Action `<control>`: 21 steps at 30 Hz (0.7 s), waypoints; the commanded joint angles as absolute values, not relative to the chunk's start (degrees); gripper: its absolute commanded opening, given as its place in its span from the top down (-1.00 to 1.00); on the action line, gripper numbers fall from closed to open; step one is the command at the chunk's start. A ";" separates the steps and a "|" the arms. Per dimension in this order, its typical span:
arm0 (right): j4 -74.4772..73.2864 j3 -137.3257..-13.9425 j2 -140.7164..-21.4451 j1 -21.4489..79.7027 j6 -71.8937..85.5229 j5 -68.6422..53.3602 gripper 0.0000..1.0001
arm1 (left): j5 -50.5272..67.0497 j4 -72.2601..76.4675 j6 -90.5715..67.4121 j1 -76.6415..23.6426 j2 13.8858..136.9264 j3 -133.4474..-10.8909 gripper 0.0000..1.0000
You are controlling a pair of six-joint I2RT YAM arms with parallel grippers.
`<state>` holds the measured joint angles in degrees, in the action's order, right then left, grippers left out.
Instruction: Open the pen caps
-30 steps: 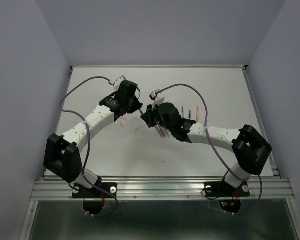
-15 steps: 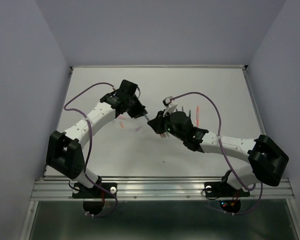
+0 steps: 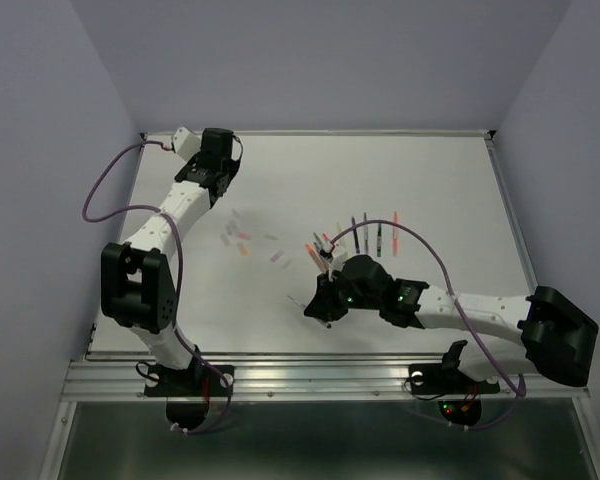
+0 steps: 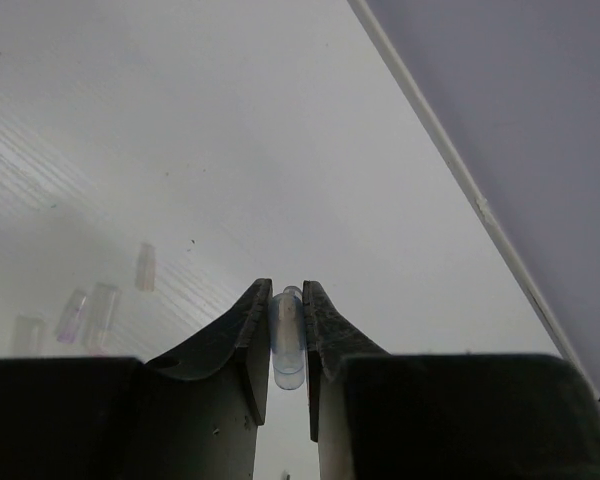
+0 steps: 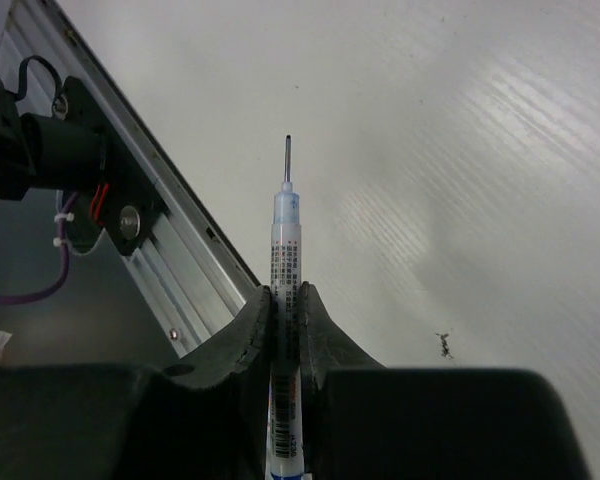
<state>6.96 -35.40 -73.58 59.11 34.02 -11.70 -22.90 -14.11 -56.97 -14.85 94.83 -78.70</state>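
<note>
My left gripper is at the far left of the table, shut on a short clear bluish pen cap between its fingertips. My right gripper is near the front middle, shut on a white pen with a barcode. The pen's bare thin tip points to the left and a little back. Several more pens lie in a row at the middle right, with orange ones beside them. Loose caps lie scattered at the centre left and show blurred in the left wrist view.
The metal front rail with screws and cables lies to the left of the pen in the right wrist view. The left wall and the table's edge strip run close beside the left gripper. A small dark mark is on the table.
The two grippers were together at the centre and have pulled apart. The left moved to the far left with the cap. The right moved toward the front with the uncapped pen.
</note>
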 commanded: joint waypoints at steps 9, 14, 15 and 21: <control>3.34 -39.28 -73.30 48.00 27.43 -1.08 0.99 | -10.90 -6.94 -47.29 -17.57 85.01 -66.81 1.00; 3.16 -40.69 -75.05 43.69 23.83 7.64 0.99 | -8.26 -7.47 -44.12 -20.91 81.30 -55.56 1.00; 3.25 -40.95 -76.19 43.07 22.95 9.73 0.99 | -8.26 -7.82 -43.95 -22.57 80.95 -54.50 1.00; 4.21 -45.00 -82.86 40.78 16.97 15.65 0.92 | -8.96 -9.75 -44.65 -25.84 82.17 -49.66 1.00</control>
<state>2.48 -41.06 -79.81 42.11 22.59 9.78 -8.80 -9.45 -45.76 -24.99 82.63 -51.27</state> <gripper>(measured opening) 0.154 0.265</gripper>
